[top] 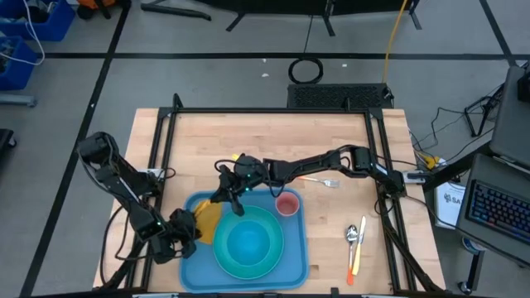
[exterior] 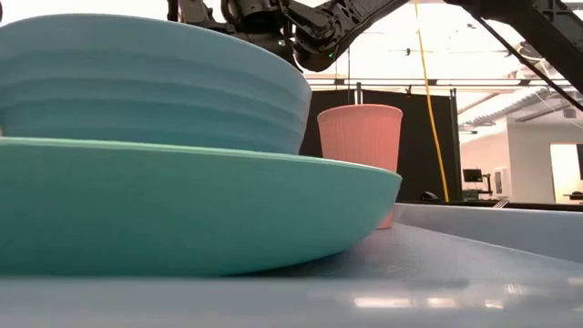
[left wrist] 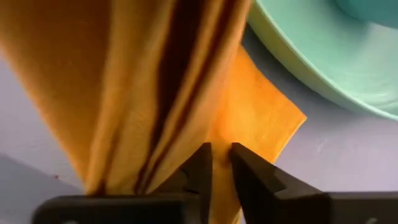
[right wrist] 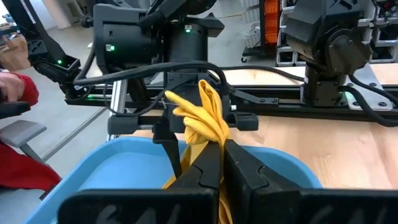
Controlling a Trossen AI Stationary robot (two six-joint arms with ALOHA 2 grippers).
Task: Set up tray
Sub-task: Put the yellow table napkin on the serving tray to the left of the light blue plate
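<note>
Over the tray's (top: 291,263) ten o'clock corner, the right gripper (top: 224,192) clenches the yellow-orange napkin (top: 208,217); the left gripper (top: 189,229), at nine o'clock, pinches its lower edge.

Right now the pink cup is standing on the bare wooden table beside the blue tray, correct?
Not quite. The pink cup is standing upright, but on the blue tray itself, in a corner next to the teal plate, not on the wooden table. The high view shows this.
</note>
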